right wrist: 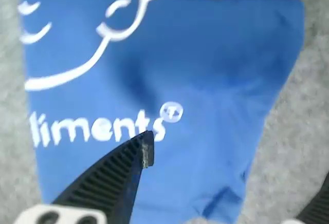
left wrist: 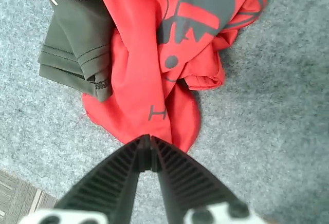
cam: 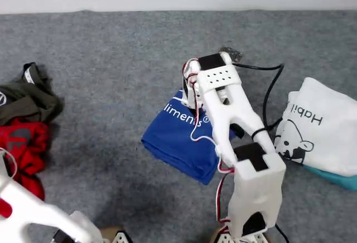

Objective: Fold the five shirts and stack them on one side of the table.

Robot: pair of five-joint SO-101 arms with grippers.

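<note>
High view shows 5 shirts on the grey bench (cam: 111,53). The blue shirt (cam: 177,142), folded into a compact block with white lettering, lies about mid-bench. The right arm (cam: 245,159) stretches over the right-hand part of the blue shirt, with its wrist above the shirt's far edge. To the right of the blue shirt and apart from it, a white shirt (cam: 323,126) with a bear print lies on a teal shirt (cam: 341,179); 1 strip of the teal shows along the near side. Well to the left of the blue shirt, an olive shirt (cam: 28,99) is bunched up. A crumpled red shirt (cam: 21,149) touches its near side. The left arm (cam: 33,209) stands nearer than the red shirt, far left of the blue shirt.

In the right wrist view, the right claw (right wrist: 231,183) is spread wide apart above the blue shirt. 1 ribbed black finger (right wrist: 118,178) sits over the white lettering, the other at the corner of the frame.

In the left wrist view, the left claw (left wrist: 147,152) has its 2 fingers pressed together, with the tips at the hem of the red shirt. Whether any cloth is pinched between them cannot be told. The olive shirt's folded hem lies against the red shirt.
</note>
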